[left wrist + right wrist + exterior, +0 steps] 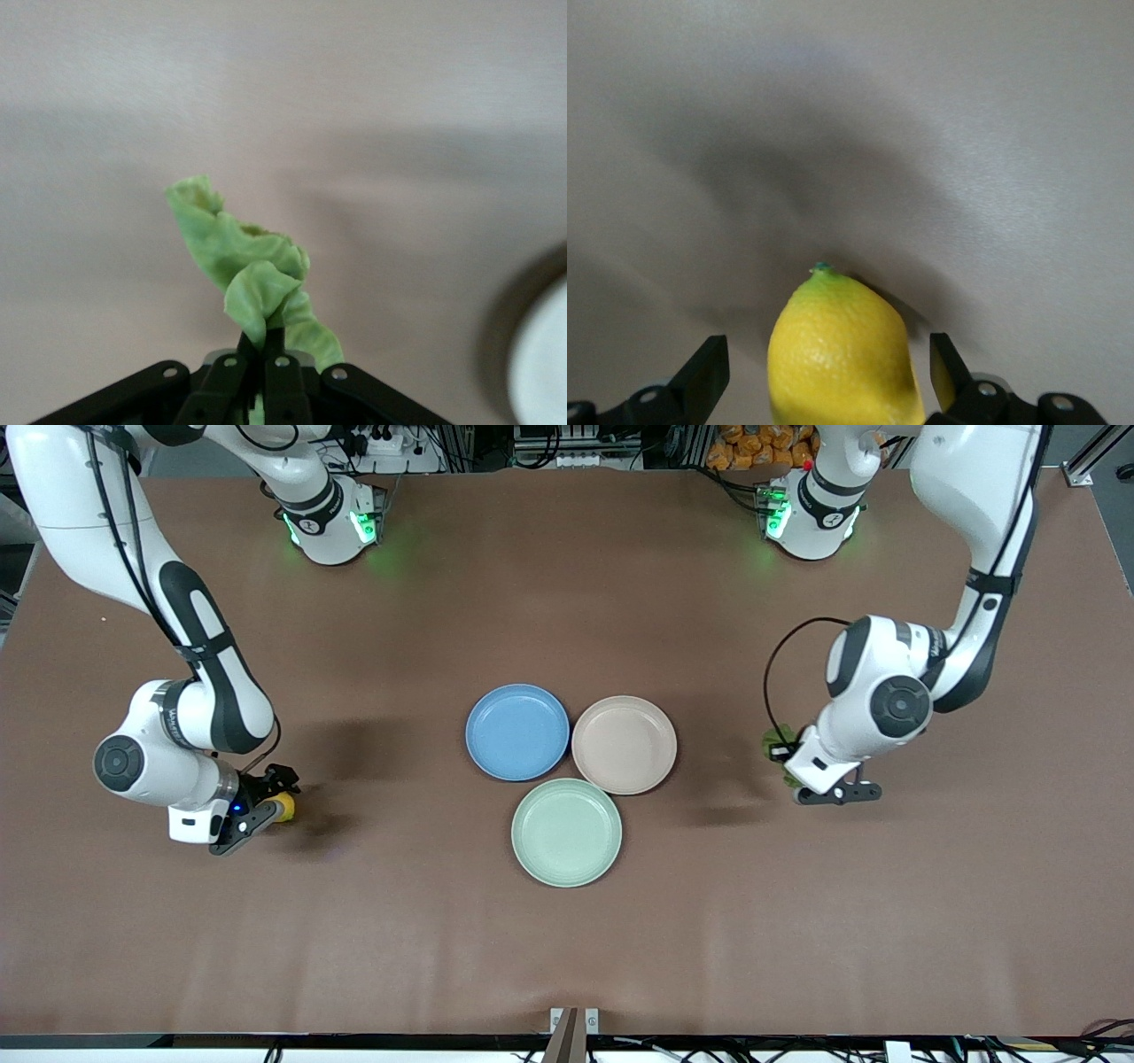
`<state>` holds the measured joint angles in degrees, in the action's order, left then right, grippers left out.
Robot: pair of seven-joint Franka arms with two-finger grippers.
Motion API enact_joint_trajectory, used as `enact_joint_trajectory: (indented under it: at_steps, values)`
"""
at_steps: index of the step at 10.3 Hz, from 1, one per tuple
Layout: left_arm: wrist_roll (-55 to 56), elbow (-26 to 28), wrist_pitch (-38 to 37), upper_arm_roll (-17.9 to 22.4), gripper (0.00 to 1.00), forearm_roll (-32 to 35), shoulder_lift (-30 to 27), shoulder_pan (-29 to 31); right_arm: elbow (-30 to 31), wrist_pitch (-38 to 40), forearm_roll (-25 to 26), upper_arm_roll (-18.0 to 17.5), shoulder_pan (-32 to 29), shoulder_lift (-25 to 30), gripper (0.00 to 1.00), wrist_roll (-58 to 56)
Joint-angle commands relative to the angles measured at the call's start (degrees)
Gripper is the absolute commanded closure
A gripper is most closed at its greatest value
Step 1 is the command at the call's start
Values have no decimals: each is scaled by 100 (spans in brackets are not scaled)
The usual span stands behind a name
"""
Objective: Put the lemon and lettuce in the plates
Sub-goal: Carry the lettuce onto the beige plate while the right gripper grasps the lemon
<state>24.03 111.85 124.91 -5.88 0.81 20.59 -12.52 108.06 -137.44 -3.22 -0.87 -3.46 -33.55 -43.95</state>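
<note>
The lemon (285, 808) lies on the table toward the right arm's end. My right gripper (266, 808) is open, with one finger on each side of the lemon (837, 354) and a gap at both. My right gripper (827, 363) is not closed on it. My left gripper (784, 760) is shut on the crinkled green lettuce (776, 739) toward the left arm's end of the table. In the left wrist view the lettuce (252, 266) sticks out from the closed gripper (263, 341). The blue plate (516, 732) and the beige-pink plate (624, 744) sit side by side at mid-table, both empty.
A mint-green plate (566, 832) sits nearer the front camera, touching the other two plates. A pale plate rim (540, 363) shows at the edge of the left wrist view. Bare brown table lies between each gripper and the plates.
</note>
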Motion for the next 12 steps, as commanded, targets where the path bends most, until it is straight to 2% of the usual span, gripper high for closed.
enact_joint_trajectory:
  at_steps: [1,2,3,4,6,11,12]
  values:
    - [994,-364,-248,-1,100,-99,42,-530,101,-125,-56,-1,-32,50,0,-148]
    - [1398,-505,-248,-1,100,-125,103,-775,93,-142,-38,-1,-41,50,24,-149]
    - [1872,-715,-248,-1,100,-125,251,-1048,101,-177,-38,7,-41,50,69,-149]
    - [2312,-978,-248,-1,100,-143,471,-1285,101,-178,-38,7,-50,68,97,-149]
    - [2807,-1480,-239,-18,100,-397,919,-1646,102,-125,-38,-1,-24,112,100,-157]
    - [3275,-1649,60,-18,100,-574,1571,-1982,58,261,-38,7,125,366,100,157]
    - [3274,-1658,60,-18,76,-591,1580,-1982,58,349,-38,-1,204,428,100,394]
